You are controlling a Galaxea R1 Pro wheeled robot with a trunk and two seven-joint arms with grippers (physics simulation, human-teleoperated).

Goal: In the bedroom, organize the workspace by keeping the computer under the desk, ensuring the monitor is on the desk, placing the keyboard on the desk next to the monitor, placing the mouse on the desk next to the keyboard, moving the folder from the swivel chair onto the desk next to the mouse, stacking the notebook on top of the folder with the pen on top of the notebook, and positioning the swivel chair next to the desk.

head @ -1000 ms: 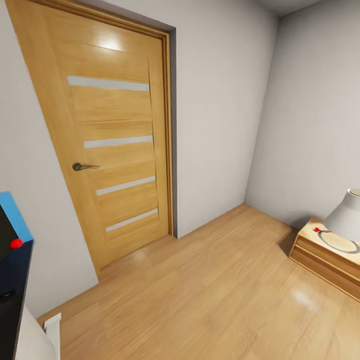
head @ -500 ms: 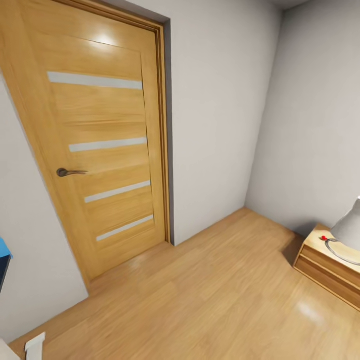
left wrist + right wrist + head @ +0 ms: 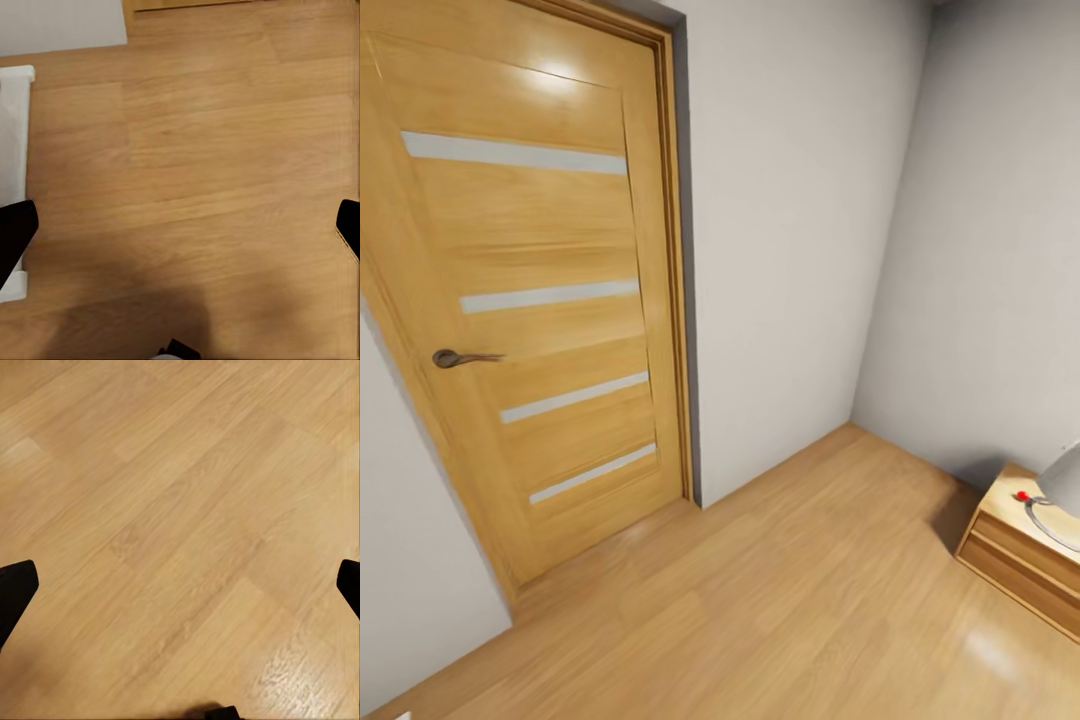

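Both grippers hang over bare floor with nothing between their fingers: our left gripper (image 3: 180,225) shows one dark fingertip at each side of its wrist view, spread wide, and our right gripper (image 3: 180,585) looks the same, jaws apart and empty.

We cannot judge the task's progress from what we see. No computer, monitor, keyboard, mouse, folder, notebook, pen or chair is before us, so we cannot say where they lie or which are already placed. By the left gripper a flat white piece (image 3: 15,150) rests on the floor; it may be a foot of the desk, though we cannot be sure. Our guess is that we are in transit, facing away from the workspace, with the carrying steps neither confirmed nor ruled out.

From the head we face a closed wooden door (image 3: 530,300) with pale horizontal strips and a dark lever handle (image 3: 455,358). Plain grey walls (image 3: 790,250) meet in a corner. The floor (image 3: 780,600) is glossy light-wood planking. At the right edge stands a low wooden nightstand (image 3: 1010,560) carrying a lamp (image 3: 1060,495) with a small red dot beside it.
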